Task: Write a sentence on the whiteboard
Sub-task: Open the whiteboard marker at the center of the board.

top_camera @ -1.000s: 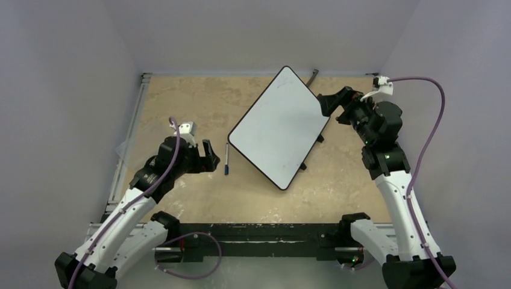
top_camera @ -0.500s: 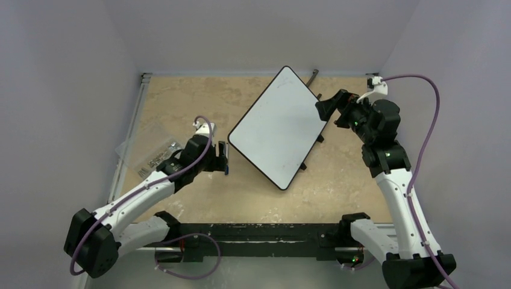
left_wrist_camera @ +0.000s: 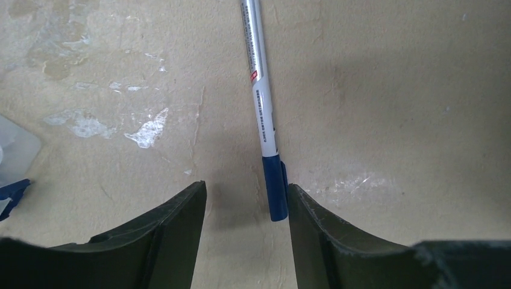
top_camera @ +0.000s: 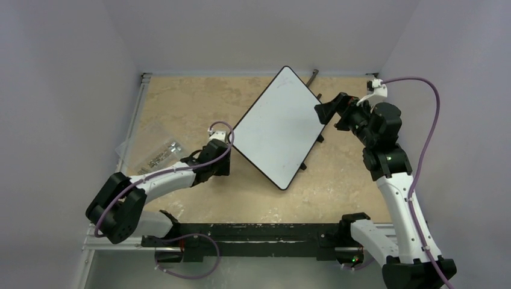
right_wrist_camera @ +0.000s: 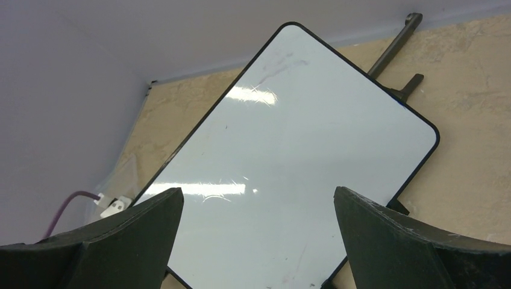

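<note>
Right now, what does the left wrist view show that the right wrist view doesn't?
Only the left wrist view: the pen lying flat on the table, its blue cap inside the open left gripper, close to one finger. Only the right wrist view: the whiteboard, bare but for faint smudges, ahead of the wide-open right gripper. Both: the tan table, and no writing yet.

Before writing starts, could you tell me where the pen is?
Left wrist view: the pen lies on the table inside the open left claw, left of the whiteboard.
</note>
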